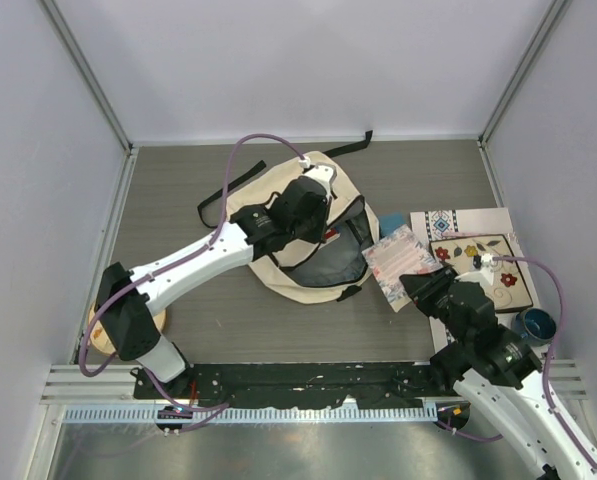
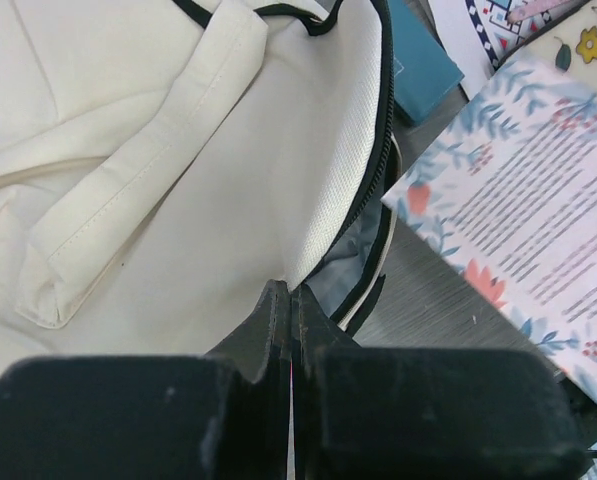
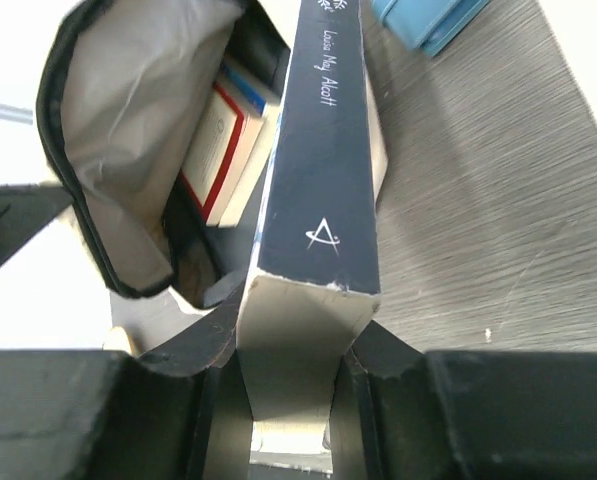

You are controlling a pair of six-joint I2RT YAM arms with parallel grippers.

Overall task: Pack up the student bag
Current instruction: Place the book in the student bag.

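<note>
While the left gripper point(image 2: 286, 297), pinched shut on the rim of the student bag point(image 1: 276, 272) at the top view's centre, held its mouth open, the right gripper point(image 3: 294, 330), clamped on a book point(image 3: 323, 150) (spine up), needed to slide it in beside the books point(image 3: 223, 145) inside.

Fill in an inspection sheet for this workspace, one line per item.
Surface: grey wood-grain table, no damage seen.
Job's things: student bag lying open, books already inside; floral-covered book at its mouth.
Clutter: teal item, flower-patterned board, blue cup, wooden disc.
Grippers: left gripper shut at the bag's zipper rim, grip on fabric unclear; right gripper shut on the book's spine end.
Cables: purple cables loop along both arms, no snag seen.
Surroundings: white walls, metal frame; nothing else seen.
</note>
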